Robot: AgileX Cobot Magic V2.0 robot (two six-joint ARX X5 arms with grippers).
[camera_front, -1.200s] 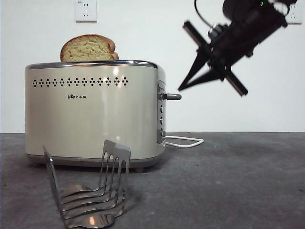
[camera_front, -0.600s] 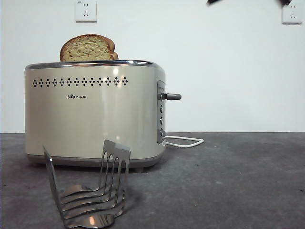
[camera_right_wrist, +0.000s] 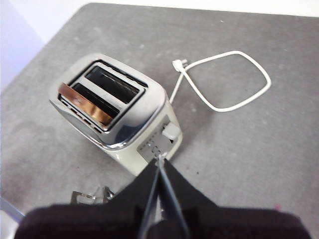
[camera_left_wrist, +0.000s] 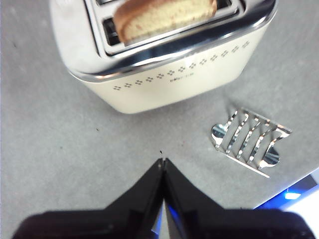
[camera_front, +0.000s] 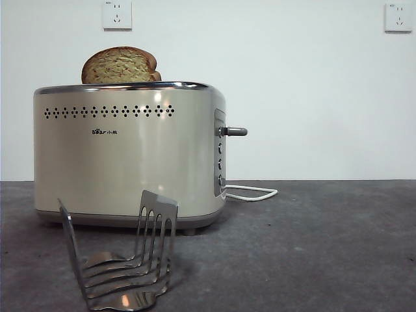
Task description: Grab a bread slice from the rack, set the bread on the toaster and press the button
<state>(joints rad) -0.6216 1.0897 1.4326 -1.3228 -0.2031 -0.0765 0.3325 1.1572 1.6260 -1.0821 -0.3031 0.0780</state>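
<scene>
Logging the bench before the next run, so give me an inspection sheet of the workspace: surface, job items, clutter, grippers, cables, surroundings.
Surface: dark grey table, a few small specks.
Job's things: slice of bread stands in a slot of the toaster, top sticking out; rack holds no bread, in front of the toaster; button sits high on the end panel.
Clutter: nothing seen.
Grippers: left gripper shut, holding nothing, above the table; right gripper shut, holding nothing, above the toaster's button end.
Cables: white cord looped loose beside the toaster.
Surroundings: white wall, two wall sockets.

The toaster (camera_front: 123, 153) bears a small "Bear" logo below its dotted holes.
</scene>
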